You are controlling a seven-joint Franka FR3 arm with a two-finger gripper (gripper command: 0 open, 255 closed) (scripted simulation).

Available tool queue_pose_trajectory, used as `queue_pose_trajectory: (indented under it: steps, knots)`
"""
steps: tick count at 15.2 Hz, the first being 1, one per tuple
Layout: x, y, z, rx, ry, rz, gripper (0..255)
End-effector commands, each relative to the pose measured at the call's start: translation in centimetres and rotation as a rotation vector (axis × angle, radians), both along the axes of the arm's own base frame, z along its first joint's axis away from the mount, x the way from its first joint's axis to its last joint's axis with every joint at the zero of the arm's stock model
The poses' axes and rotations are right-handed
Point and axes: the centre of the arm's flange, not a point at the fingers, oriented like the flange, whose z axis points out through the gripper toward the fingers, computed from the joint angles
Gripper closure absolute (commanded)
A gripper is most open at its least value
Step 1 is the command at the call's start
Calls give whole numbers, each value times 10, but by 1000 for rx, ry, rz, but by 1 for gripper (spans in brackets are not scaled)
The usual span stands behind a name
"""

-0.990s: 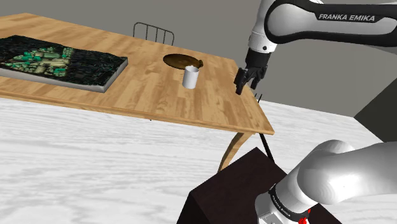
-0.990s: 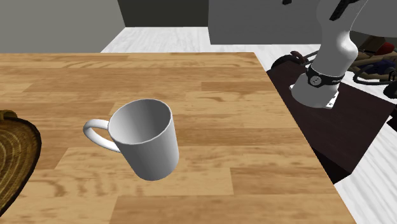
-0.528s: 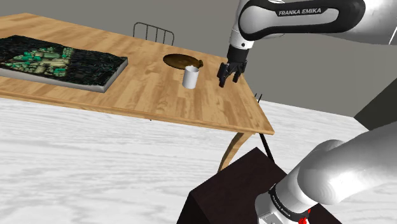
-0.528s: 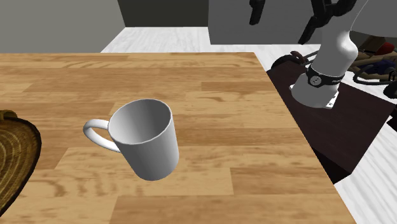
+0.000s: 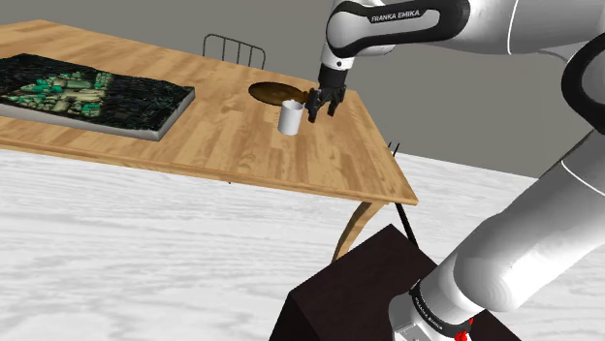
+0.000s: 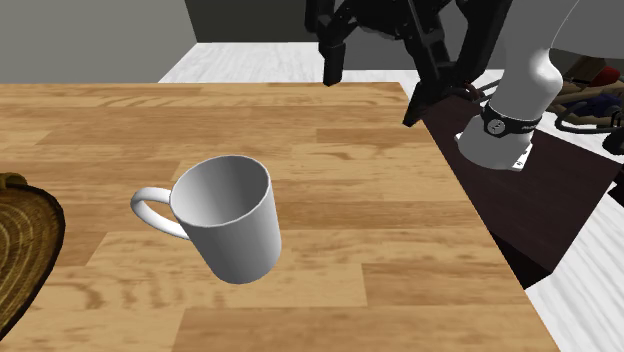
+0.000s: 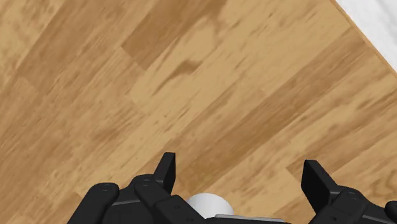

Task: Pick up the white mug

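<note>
White and upright, the mug (image 5: 289,119) stands on the wooden counter (image 5: 223,136), just beside a brown round dish (image 5: 276,92). Its mouth faces up, and its handle points to the second exterior view's left.

I judge that the step in hand is the approach, because no grasp is made yet. The end effector (image 5: 319,106) hangs above the counter with its two black fingers (image 6: 331,58) spread wide apart, and nothing is between them or held by them.

In the shoulder view the end effector is near the mug, at the mug's right and a little higher than the rim, and it does not touch it. In the second exterior view it is beyond the mug, toward the upper right. In the wrist view a small part of the white mug shows low down, close to the base of the hand, so the mug is not yet centred under the fingers.

The next move probably needs a short shift over the mug. After that comes a descent until the fingers stand on both sides of the wall or rim, and only then the closing.
</note>
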Motion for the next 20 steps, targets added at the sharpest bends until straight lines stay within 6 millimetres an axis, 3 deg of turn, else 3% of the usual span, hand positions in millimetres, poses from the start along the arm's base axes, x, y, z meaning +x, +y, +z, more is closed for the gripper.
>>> queue_pose_trajectory:
  steps: [1,10,18,20]
  knots:
    - [25,3,-3,6,-8,21,0]
    - [135,21,-21,33,-43,114,0]
    - [139,22,-62,34,-44,117,0]
    - [139,22,-62,34,-44,117,0]
